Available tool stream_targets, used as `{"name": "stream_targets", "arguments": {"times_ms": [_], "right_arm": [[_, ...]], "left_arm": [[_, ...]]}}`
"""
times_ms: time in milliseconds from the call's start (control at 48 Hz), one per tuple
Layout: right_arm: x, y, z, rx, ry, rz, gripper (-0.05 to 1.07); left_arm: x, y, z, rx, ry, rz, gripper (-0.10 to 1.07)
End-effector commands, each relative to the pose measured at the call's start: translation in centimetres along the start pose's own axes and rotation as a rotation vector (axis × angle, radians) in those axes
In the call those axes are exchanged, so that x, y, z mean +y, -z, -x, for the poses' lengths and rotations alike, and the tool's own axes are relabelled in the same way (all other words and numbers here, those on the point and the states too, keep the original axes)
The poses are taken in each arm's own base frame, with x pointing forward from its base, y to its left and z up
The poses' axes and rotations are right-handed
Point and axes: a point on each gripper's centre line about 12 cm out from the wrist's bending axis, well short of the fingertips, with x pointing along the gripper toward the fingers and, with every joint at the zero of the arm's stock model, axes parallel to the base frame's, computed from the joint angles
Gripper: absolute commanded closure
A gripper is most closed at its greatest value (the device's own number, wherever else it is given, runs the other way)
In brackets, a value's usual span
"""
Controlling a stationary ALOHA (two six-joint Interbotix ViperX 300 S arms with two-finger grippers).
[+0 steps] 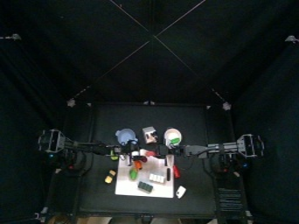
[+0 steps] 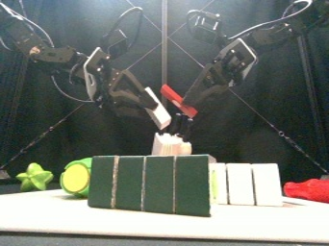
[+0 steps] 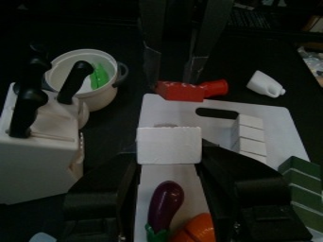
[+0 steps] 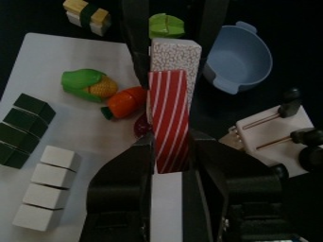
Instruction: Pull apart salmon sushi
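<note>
The salmon sushi is a red-and-white striped slab [image 4: 171,113] and a separate white rice block [image 4: 175,52], held in the air above the white cutting board [image 3: 171,109]. My left gripper [image 3: 168,156] is shut on the white rice block [image 3: 168,146]. My right gripper [image 4: 171,142] is shut on the red slab, which also shows in the left wrist view [image 3: 190,90]. In the front view the left gripper [image 2: 154,111] and right gripper [image 2: 182,100] meet at mid-height, with the white piece and the red piece [image 2: 176,102] close together. The two are no longer joined.
A blue bowl [image 4: 240,57] and a white bowl [image 3: 82,76] with a green item stand behind the board. Dark green blocks [image 2: 148,183] and white blocks [image 2: 244,183] stand at the front. A green star [image 2: 33,178], a purple eggplant [image 3: 164,203] and an orange-red vegetable [image 4: 124,102] lie around.
</note>
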Motion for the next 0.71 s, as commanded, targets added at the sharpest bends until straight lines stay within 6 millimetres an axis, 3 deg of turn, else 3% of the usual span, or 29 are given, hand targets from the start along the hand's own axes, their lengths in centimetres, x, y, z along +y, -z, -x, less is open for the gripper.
{"name": "stream_targets", "arguments": {"times_ms": [0,688], "right_arm": [[-0.16,-1.36,1.09,-0.05,0.006,-0.001,0.63],[0.23,-1.61,1.35,-0.058,-0.003,0.003,0.63]], "left_arm": [[0.02,-1.15,0.35,-0.04,0.0,-0.002,0.41],[0.03,-1.13,0.44,-0.04,0.0,0.003,0.41]]}}
